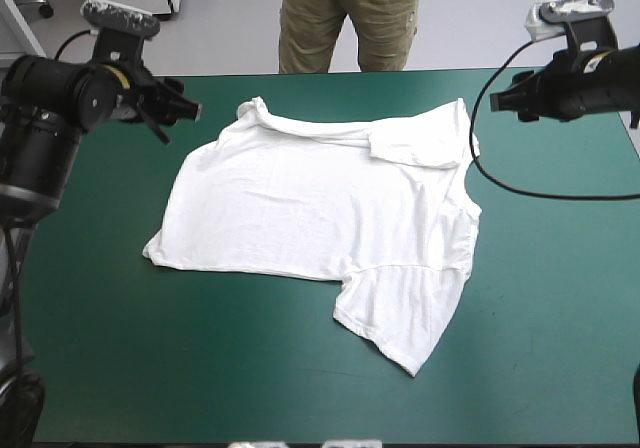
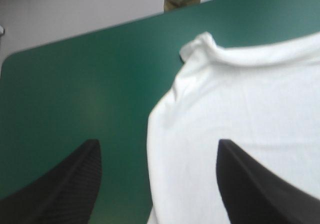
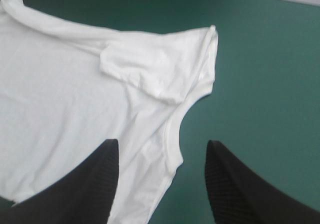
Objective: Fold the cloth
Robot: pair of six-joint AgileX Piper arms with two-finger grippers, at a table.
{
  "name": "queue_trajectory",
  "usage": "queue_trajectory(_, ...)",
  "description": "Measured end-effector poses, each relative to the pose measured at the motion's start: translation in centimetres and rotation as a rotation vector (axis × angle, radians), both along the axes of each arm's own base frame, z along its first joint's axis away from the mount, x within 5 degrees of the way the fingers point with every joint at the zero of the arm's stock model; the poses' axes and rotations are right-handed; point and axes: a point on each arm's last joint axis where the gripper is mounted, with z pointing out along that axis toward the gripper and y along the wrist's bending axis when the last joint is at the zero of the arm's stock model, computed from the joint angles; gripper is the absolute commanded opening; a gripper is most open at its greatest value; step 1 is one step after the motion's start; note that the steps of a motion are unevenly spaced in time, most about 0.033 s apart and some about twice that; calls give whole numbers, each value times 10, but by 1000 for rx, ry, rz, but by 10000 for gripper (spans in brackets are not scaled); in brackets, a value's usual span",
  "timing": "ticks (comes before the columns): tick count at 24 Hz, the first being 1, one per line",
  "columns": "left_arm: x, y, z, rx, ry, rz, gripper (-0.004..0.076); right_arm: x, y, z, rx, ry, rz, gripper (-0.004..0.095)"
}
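T-shirt spread, teal-green cover bare around

You have bright, even light from overhead: the T-shirt casts only a thin, soft shadow along its near edges on the teal-green cover. In the left wrist view the cover is an even dark green beside the T-shirt, which glares almost featureless white; the right wrist view keeps faint grey shading in its folds

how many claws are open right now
2. The left claw is raised by the shirt's far left corner, the right claw by its far right corner; both have their fingers apart.
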Motion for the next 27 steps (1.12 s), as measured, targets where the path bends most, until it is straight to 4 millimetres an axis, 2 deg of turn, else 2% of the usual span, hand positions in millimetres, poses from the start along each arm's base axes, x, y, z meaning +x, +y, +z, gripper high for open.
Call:
queue_trajectory(2, -22, 5, -22, 6, 82, 0, 473, -14, 3, -18, 5, 69, 3, 486)
queue_trajectory(5, -53, 10, -57, -15, 175, -3, 473, -26, 11, -64, 4, 196, 23, 487)
queue_trajectory(8, -75, 15, -85, -28, 225, 11, 473, -24, 23, -125, -14, 302, 35, 494)
queue_trajectory(11, -88, 19, -99, -35, 248, 24, 473, -18, 29, -184, -50, 386, 21, 496)
queue_trajectory(12, -89, 19, -100, -37, 247, 25, 473, -15, 30, -194, -52, 408, 16, 496)
queue_trajectory(19, -89, 19, -100, -40, 238, 24, 473, 12, 38, -252, -25, 557, -1, 496)
queue_trajectory(22, -89, 19, -100, -40, 237, 23, 473, 16, 43, -265, -37, 589, 10, 472)
queue_trajectory(25, -89, 19, -100, -41, 238, 23, 473, 16, 49, -267, -73, 593, 38, 303)
queue_trajectory(27, -89, 19, -100, -41, 238, 23, 473, 15, 56, -267, -98, 588, 68, 87)
